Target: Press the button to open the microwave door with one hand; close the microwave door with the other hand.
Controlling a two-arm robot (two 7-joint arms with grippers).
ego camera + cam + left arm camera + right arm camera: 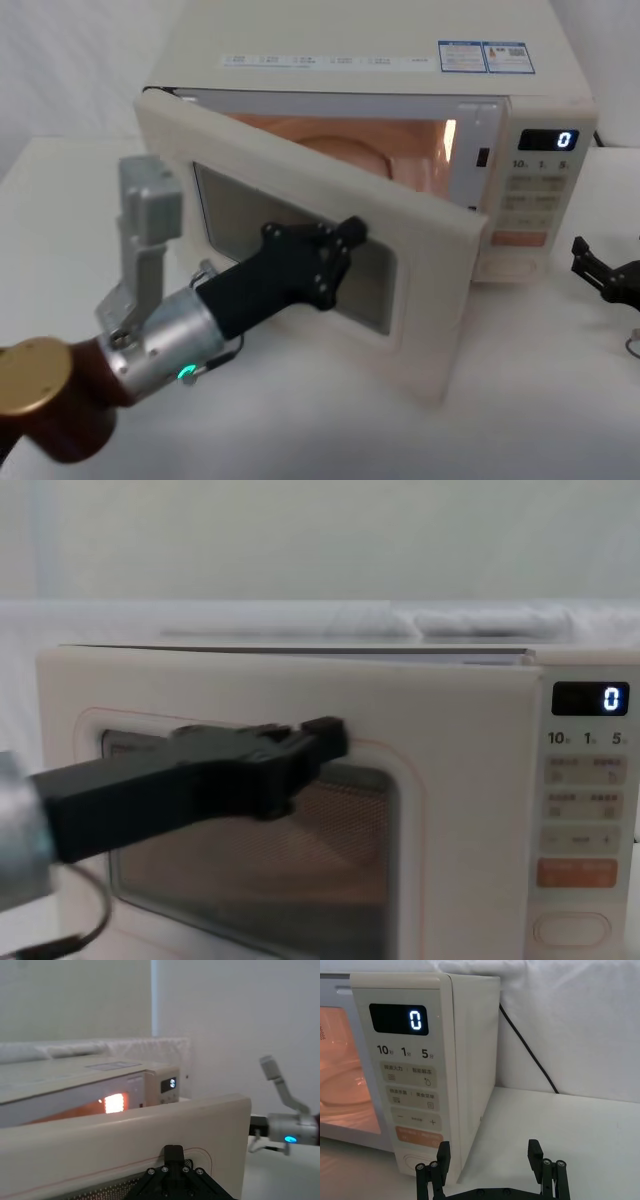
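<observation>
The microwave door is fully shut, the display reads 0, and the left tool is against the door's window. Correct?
Not quite. The microwave door is partly open: the head view shows it swung out with the lit cavity behind. The display does read 0, and the left tool is against the window.

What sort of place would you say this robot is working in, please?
Probably a lab or test bench rather than a home kitchen: a lone microwave stands on a white-covered table, white sheeting hangs behind it, and the left gripper meets the half-open microwave door.
</observation>
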